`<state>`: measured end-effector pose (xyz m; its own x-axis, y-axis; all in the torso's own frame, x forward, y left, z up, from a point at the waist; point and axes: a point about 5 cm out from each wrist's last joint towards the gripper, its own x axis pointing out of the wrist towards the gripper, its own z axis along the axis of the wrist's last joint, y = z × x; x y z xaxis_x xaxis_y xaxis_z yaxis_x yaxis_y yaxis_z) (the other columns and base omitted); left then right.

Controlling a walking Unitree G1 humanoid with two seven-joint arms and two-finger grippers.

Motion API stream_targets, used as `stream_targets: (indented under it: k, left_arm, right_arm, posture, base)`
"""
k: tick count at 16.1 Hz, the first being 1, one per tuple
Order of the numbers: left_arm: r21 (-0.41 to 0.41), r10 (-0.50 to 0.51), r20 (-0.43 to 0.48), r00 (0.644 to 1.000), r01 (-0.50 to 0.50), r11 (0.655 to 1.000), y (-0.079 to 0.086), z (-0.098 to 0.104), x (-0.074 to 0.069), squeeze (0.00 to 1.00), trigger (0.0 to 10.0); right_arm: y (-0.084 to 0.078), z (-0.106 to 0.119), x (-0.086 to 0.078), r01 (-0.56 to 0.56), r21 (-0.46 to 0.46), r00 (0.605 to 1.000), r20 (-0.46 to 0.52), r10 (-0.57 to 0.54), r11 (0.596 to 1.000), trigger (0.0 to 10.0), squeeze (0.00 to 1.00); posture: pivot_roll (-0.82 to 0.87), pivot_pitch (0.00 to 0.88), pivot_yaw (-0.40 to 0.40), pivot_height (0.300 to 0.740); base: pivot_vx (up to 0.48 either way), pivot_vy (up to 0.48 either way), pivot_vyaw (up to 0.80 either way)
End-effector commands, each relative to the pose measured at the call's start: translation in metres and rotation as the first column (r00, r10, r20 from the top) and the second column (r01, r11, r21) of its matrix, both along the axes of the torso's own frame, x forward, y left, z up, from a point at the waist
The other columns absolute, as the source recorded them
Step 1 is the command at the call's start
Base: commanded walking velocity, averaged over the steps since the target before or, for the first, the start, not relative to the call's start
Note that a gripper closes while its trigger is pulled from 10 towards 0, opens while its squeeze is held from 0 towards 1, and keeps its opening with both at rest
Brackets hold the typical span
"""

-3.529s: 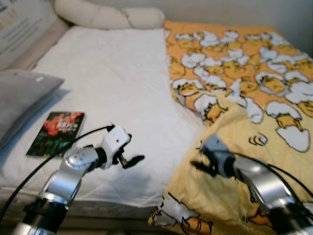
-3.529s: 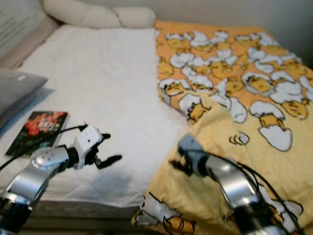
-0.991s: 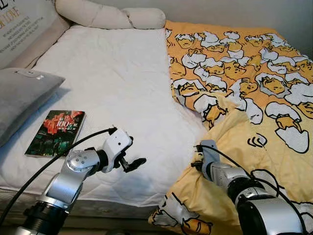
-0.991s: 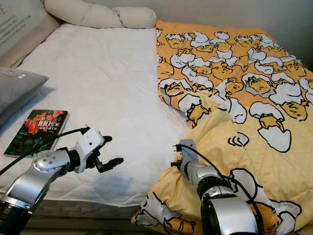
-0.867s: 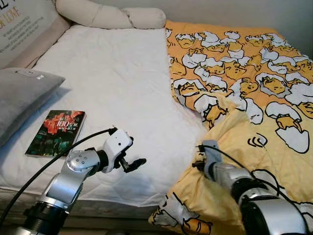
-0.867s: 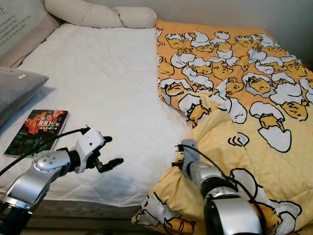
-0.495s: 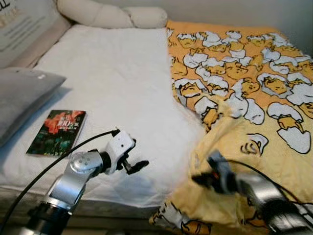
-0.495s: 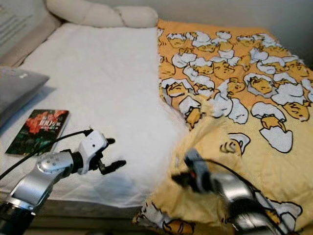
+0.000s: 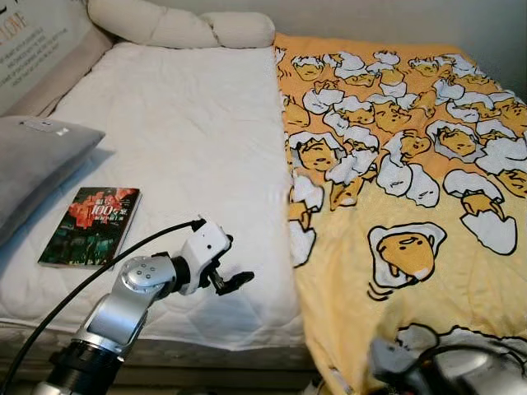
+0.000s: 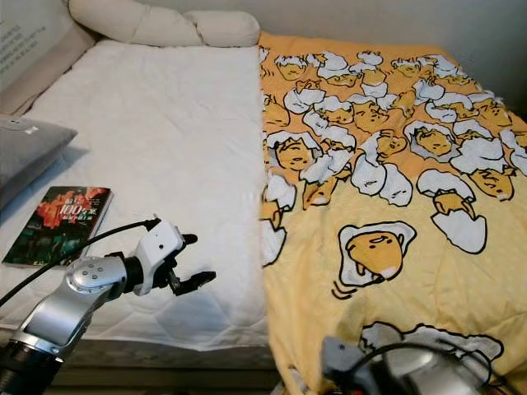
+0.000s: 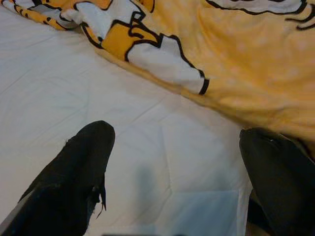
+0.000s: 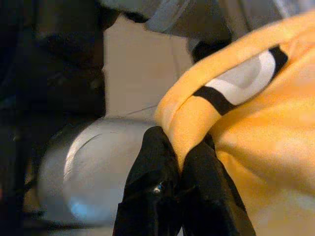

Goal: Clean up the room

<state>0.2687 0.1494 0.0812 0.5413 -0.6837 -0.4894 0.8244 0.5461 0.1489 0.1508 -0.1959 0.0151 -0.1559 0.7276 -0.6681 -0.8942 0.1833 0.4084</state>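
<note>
**My Arms, As Built**

My left arm [image 9: 123,309] is brushed silver, made of rounded segments with a ball-like joint at the elbow and a dark ribbed collar lower down. A thin black cable [image 9: 90,276] loops from below up to my white wrist housing [image 9: 202,247]. My left gripper [image 9: 230,282] ends in two long matte black fingers [image 11: 74,182], slightly frayed at one edge. My right arm [image 9: 461,374] is the same silver, with black cables over it, and its gripper [image 12: 179,194] has glossy black fingers [image 12: 152,182].
</note>
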Motion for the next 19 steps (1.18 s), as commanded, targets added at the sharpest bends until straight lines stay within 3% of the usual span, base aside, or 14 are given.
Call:
stream_targets:
  k: [1,6,9,11,13,14,15,18,19]
  left_arm:
    - [0.011,-0.017,0.003,1.0,0.017,1.0,-0.002,0.001,0.0,0.0,10.0]
    - [0.022,-0.009,0.009,1.0,0.009,1.0,0.002,0.001,0.0,0.0,10.0]
    - [0.022,0.008,0.022,1.0,-0.008,1.0,0.001,0.001,0.003,0.0,10.0]
    - [0.023,0.008,0.026,1.0,-0.009,1.0,-0.001,0.0,0.004,0.0,10.0]
    - [0.022,0.01,0.031,0.999,-0.01,1.0,-0.001,0.001,0.005,0.0,10.0]
    - [0.021,0.01,0.032,0.999,-0.011,1.0,-0.001,0.001,0.005,0.0,10.0]
    - [0.024,0.011,0.032,0.999,-0.012,1.0,-0.001,0.001,0.006,0.0,10.0]
    - [0.028,0.007,0.032,0.999,-0.008,1.0,-0.001,0.001,0.007,0.0,10.0]
    - [0.031,0.003,0.033,0.999,-0.004,1.0,-0.001,0.002,0.007,0.0,10.0]
  right_arm:
    - [0.001,-0.011,0.002,0.047,-0.048,0.998,0.032,-0.046,0.998,10.0,1.0]
    - [0.006,-0.014,0.005,0.092,-0.044,0.994,0.056,-0.089,0.995,10.0,1.0]
    - [0.003,0.0,0.033,0.205,-0.009,0.966,0.163,-0.201,0.979,10.0,1.0]
    - [0.003,0.011,0.055,0.311,0.047,0.919,0.242,-0.313,0.949,10.0,1.0]
    - [0.019,0.022,0.077,0.435,0.15,0.825,0.328,-0.46,0.888,10.0,1.0]
    - [0.021,0.024,0.081,0.455,0.161,0.806,0.343,-0.482,0.876,10.0,1.0]
    - [0.031,0.02,0.102,0.594,0.162,0.707,0.362,-0.608,0.788,10.0,1.0]
    - [0.051,0.014,0.124,0.686,0.13,0.634,0.376,-0.676,0.716,10.0,1.0]
    - [0.062,0.009,0.137,0.728,0.07,0.599,0.419,-0.683,0.682,10.0,1.0]
  posture:
    - [-0.03,0.0,-0.023,0.74]
    - [-0.03,0.0,-0.029,0.74]
    - [-0.03,0.0,-0.028,0.74]
    - [-0.03,0.0,-0.028,0.74]
    - [-0.03,0.0,-0.028,0.74]
    - [-0.03,0.0,-0.028,0.74]
    - [-0.03,0.0,-0.02,0.74]
    - [-0.02,0.0,-0.015,0.74]
    - [-0.01,0.0,-0.013,0.74]
  base:
    - [0.0,0.0,0.0]
    - [0.0,0.0,0.0]
    - [0.0,0.0,0.0]
    - [0.0,0.0,0.0]
    - [0.0,0.0,0.0]
    - [0.0,0.0,0.0]
    - [0.0,0.0,0.0]
    - [0.0,0.0,0.0]
    - [0.0,0.0,0.0]
